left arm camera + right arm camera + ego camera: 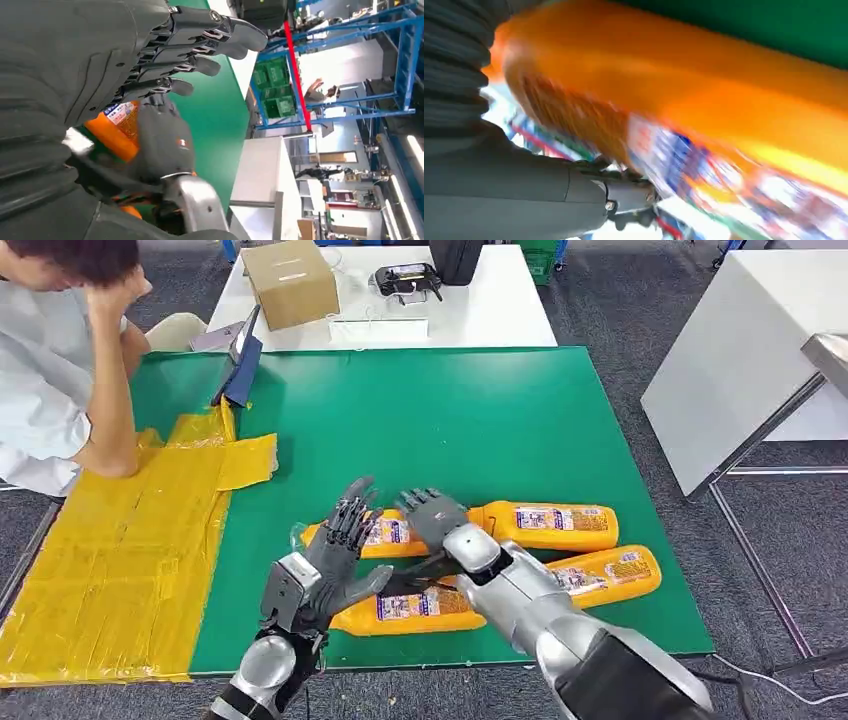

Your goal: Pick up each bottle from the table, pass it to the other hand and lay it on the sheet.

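Several orange bottles lie on the green mat (pixel 450 410): one (pixel 548 525) at the far right, one (pixel 605 575) nearer, one (pixel 410 608) at the front, and one (pixel 385 532) between my hands. My left hand (pixel 335 560) stands open, fingers spread upward, just left of that bottle. My right hand (pixel 437 520) is spread flat over the bottles, gripping nothing I can see. The right wrist view shows a blurred orange bottle (pixel 684 100) close against the palm. In the left wrist view, a bottle (pixel 117 127) lies between my left hand (pixel 100 65) and right hand (pixel 162 145). The yellow sheet (pixel 110 570) covers the table's left side.
A person (pixel 50 390) sits at the left, an elbow resting on the sheet's far end. A tablet (pixel 240 365) stands at the mat's far left corner. A cardboard box (pixel 290 280) sits on the white table (pixel 480 315) behind. Another white table (pixel 740 360) stands right.
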Robot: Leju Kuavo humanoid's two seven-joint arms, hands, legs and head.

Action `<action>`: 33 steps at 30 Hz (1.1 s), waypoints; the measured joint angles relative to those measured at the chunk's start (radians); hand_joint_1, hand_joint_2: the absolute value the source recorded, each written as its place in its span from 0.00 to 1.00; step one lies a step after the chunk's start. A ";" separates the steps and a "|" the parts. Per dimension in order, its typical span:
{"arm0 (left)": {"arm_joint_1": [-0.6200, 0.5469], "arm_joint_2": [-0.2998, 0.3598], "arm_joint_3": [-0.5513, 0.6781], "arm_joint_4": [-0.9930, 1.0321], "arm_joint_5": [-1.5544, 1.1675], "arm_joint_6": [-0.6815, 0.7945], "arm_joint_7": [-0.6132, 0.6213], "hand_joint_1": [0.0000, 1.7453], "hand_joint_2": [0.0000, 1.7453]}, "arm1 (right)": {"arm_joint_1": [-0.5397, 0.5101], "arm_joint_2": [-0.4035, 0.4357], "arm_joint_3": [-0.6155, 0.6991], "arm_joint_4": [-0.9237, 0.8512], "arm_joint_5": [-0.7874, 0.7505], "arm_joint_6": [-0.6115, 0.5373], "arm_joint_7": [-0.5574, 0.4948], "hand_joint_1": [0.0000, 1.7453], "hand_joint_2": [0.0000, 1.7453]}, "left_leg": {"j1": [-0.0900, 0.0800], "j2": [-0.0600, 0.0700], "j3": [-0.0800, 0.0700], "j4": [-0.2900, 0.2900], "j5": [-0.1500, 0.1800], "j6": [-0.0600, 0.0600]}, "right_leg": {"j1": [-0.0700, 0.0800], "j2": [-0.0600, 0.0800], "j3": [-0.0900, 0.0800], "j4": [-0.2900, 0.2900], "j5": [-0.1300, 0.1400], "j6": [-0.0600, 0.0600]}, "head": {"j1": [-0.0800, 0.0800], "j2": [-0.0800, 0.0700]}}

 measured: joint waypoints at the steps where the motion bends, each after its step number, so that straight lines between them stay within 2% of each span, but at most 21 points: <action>1: 0.000 0.000 0.000 0.000 0.000 0.000 -0.001 0.00 1.00 | -0.001 0.006 0.013 0.000 0.006 -0.003 0.003 0.00 1.00 | 0.000 0.000 0.000 0.000 0.000 0.000 | 0.000 0.000 0.000 0.000 0.000 0.000 | 0.001 0.000; 12: 0.001 0.000 0.000 0.004 0.005 0.003 -0.002 0.00 1.00 | -0.014 0.022 0.064 0.005 0.025 -0.004 0.009 0.00 1.00 | 0.000 0.000 0.001 0.000 0.000 0.000 | 0.000 0.000 0.001 0.000 0.000 0.000 | 0.000 0.000; 13: 0.001 0.000 0.000 0.005 0.005 0.004 -0.002 0.00 1.00 | -0.016 0.023 0.069 0.006 0.024 -0.003 0.010 0.81 1.00 | 0.000 0.000 0.001 0.000 0.000 0.000 | 0.000 0.000 0.001 0.000 0.000 0.000 | 0.000 0.000; 14: 0.001 0.000 0.000 0.006 0.006 0.004 -0.002 0.00 1.00 | -0.016 0.024 0.070 0.006 0.014 0.002 0.010 1.00 1.00 | 0.000 0.000 0.001 0.000 0.000 0.000 | 0.000 0.000 0.001 0.000 0.000 0.000 | 0.000 0.000; 22: -0.003 -0.007 -0.001 0.024 0.006 0.000 -0.002 0.00 1.00 | -0.007 0.026 -0.005 0.020 -0.147 0.088 -0.012 1.00 1.00 | 0.000 0.000 0.001 0.000 0.000 0.000 | 0.000 0.000 0.001 0.000 0.000 0.000 | 0.001 0.000; 33: -0.022 -0.019 -0.002 0.056 0.007 -0.003 -0.003 0.00 1.00 | -0.007 0.022 -0.080 0.032 -0.159 0.173 0.086 1.00 1.00 | 0.000 -0.001 0.003 0.000 0.000 0.000 | -0.001 -0.001 0.003 0.000 0.000 0.000 | 0.000 0.000</action>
